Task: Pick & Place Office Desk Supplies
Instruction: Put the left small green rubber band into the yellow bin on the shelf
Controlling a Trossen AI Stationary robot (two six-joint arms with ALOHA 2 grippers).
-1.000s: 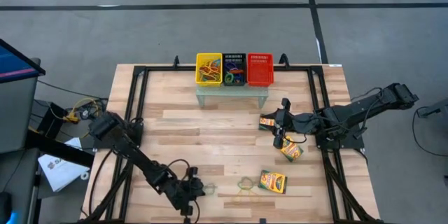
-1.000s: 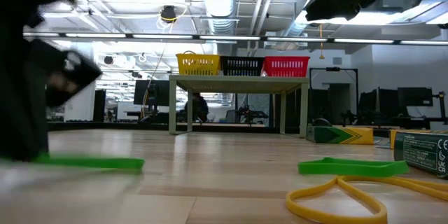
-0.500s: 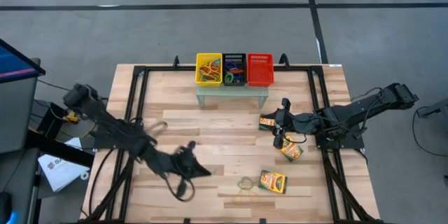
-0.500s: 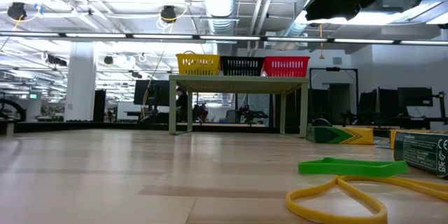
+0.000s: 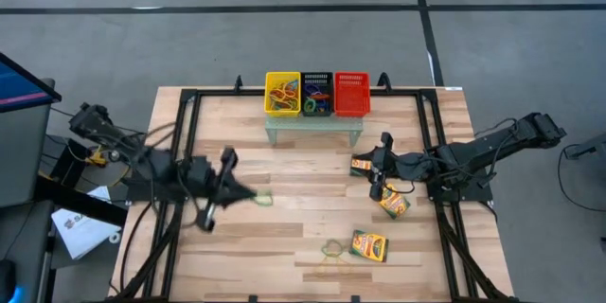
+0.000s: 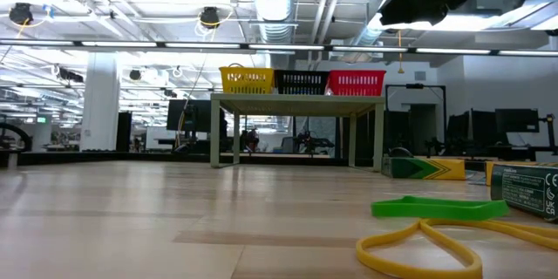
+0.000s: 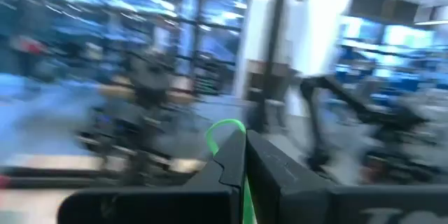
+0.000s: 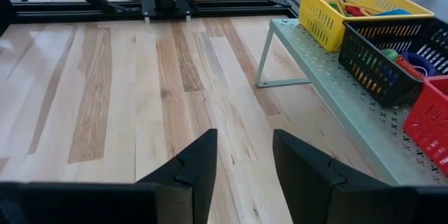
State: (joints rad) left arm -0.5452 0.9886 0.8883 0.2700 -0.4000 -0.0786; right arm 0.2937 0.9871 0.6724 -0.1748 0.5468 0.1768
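Change: left arm has swung up from the worktop's (image 5: 312, 218) near edge toward the middle — green band gone from the low view's left.
Left fingers (image 5: 248, 193): closed on a green band (image 7: 225, 131), carried off the wood.
Baskets (image 5: 316, 93): likely its goal, on the far shelf.
Loose bands (image 5: 332, 247): still near the front edge — beside one box (image 5: 369, 245).
Right fingers (image 8: 241, 155): parted, empty, waiting by two boxes (image 5: 394, 203).

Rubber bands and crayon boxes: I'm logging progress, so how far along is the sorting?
Done: bands fill the yellow basket and black basket. In hand: the left end effector, shut on a green rubber band. Left: green band, yellow band and three crayon boxes; right end effector empty.
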